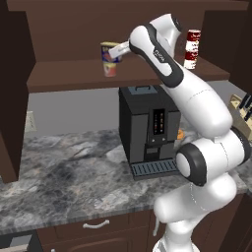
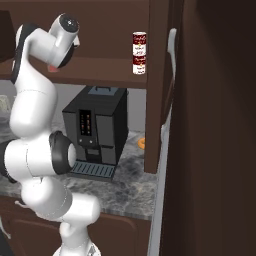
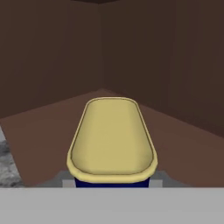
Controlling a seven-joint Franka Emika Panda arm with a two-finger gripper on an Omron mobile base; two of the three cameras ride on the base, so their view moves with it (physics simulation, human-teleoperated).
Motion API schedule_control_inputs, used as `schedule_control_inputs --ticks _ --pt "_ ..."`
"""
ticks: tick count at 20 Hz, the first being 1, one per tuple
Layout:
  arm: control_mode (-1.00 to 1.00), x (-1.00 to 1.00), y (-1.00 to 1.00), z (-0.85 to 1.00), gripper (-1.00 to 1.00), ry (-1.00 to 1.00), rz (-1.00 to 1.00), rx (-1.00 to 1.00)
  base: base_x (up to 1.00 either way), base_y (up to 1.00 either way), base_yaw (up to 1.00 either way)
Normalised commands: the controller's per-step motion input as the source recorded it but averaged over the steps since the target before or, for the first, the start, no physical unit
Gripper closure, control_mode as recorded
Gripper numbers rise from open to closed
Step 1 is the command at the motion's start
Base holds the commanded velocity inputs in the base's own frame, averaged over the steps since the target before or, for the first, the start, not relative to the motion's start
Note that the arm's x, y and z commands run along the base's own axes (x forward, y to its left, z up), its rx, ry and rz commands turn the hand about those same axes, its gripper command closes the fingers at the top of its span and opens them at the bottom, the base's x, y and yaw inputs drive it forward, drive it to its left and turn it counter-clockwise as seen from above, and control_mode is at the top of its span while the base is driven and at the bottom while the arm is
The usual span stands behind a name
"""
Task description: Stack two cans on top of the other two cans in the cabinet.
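The blue boxy tin (image 1: 110,53) is seen on top of a short red can (image 1: 110,70) on the shelf board of the dark wooden cabinet (image 1: 74,74), toward the left part of the shelf in the left base view. In the hand view the tin's yellow top (image 3: 112,138) is seen from above and close, with a strip of blue wall just under its rim. The gripper (image 1: 119,50) is placed right against the tin's right side in the left base view. Whether the jaws are clenched on the tin or released cannot be told, since the fingertips are not clearly seen.

At the right end of the shelf, a stack of two red-and-white soup cans (image 2: 139,52) is already formed, well apart from the tin.

The tin is judged to be rigid, smooth-walled metal and probably moderately light, so no crushing is expected, but slipping between the fingers is possible. Its oblong plan suggests that it is best taken across the two long flat sides, near mid-height, where the pads meet flat surface rather than rounded corners. The round can beneath is narrower than the tin is long, so the tin's balance is judged sensitive to off-centre placement and to sideways nudges on release.

A black coffee machine (image 1: 145,129) stands on the marbled counter (image 1: 64,172) below the shelf.
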Motion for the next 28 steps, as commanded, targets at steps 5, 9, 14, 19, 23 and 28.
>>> schedule_control_inputs --ticks 5,9,14,19,23,28 --pt "-1.0 0.16 0.03 -0.01 1.0 0.0 0.0 0.0 0.0 0.0 0.0" --pt "-1.0 0.02 0.01 -0.04 1.0 0.0 0.0 0.0 0.0 0.0 0.0" --pt "-1.0 0.0 0.0 -0.03 1.0 0.0 0.0 0.0 0.0 0.0 0.0" --pt "-1.0 0.02 0.0 -0.11 1.0 0.0 0.0 0.0 0.0 0.0 0.0" --pt "-1.0 0.05 0.0 -0.15 1.0 0.01 0.0 0.0 0.0 0.0 0.0" --pt "-1.0 0.02 0.0 -0.12 1.0 0.0 0.0 0.0 0.0 0.0 0.0"
